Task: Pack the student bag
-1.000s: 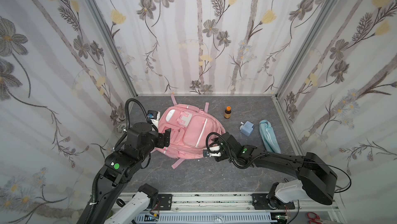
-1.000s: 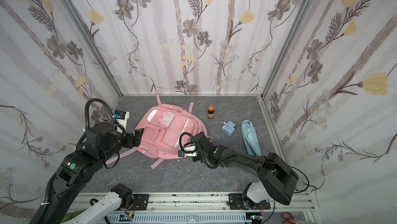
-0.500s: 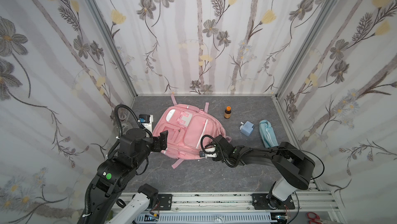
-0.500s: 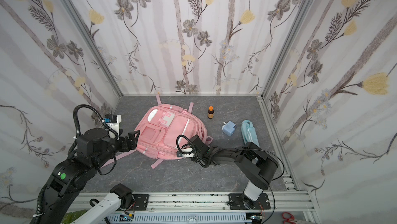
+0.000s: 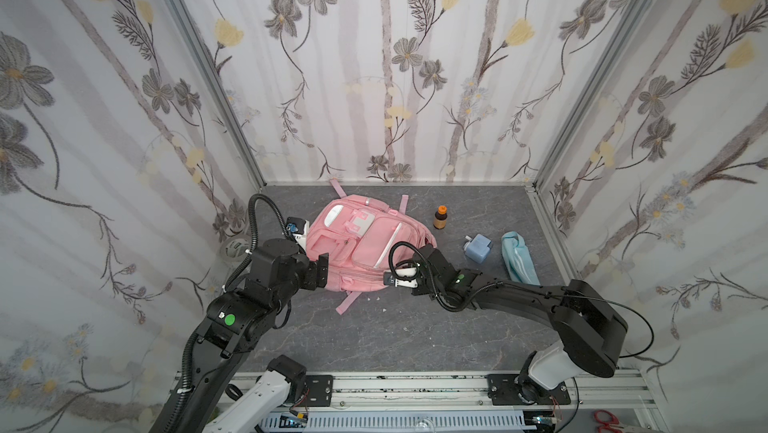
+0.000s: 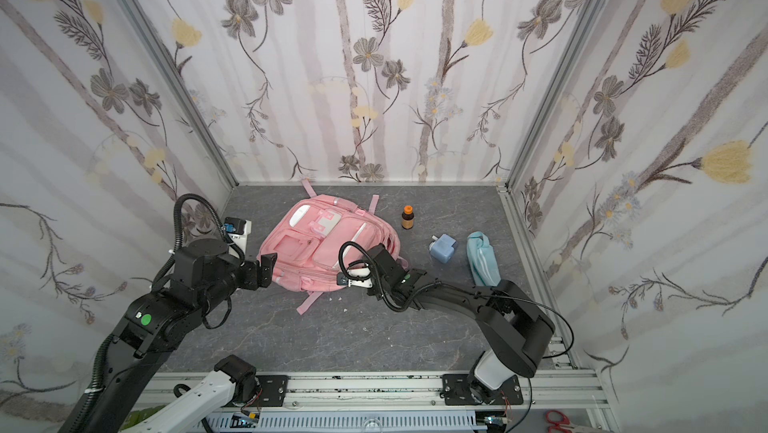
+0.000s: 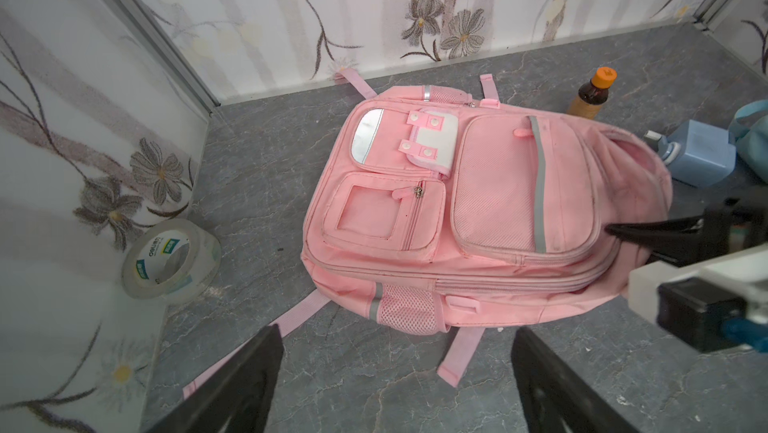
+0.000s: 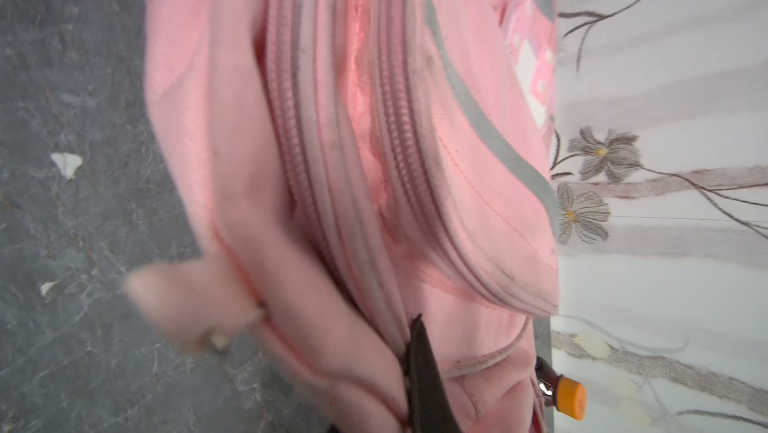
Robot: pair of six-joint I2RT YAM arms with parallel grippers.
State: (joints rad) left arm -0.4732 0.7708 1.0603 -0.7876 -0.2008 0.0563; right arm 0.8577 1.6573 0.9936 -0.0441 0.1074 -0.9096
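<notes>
Only just begun. Gripping the zipper edge of the student bag (image 5: 365,244), flat mid-surface, with the right claw (image 7: 613,229) pinched shut; holding the left claw (image 7: 397,329) wide and empty beside it. Yet to pack: bottle (image 5: 441,217), blue charger (image 5: 478,248), pouch (image 5: 517,262), tape (image 7: 172,260).

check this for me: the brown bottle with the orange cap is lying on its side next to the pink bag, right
Not quite. The brown bottle with the orange cap is standing upright, cap on top, not lying on its side. The left wrist view shows this most clearly, and both top views agree. The rest holds: it is next to the pink bag.
</notes>
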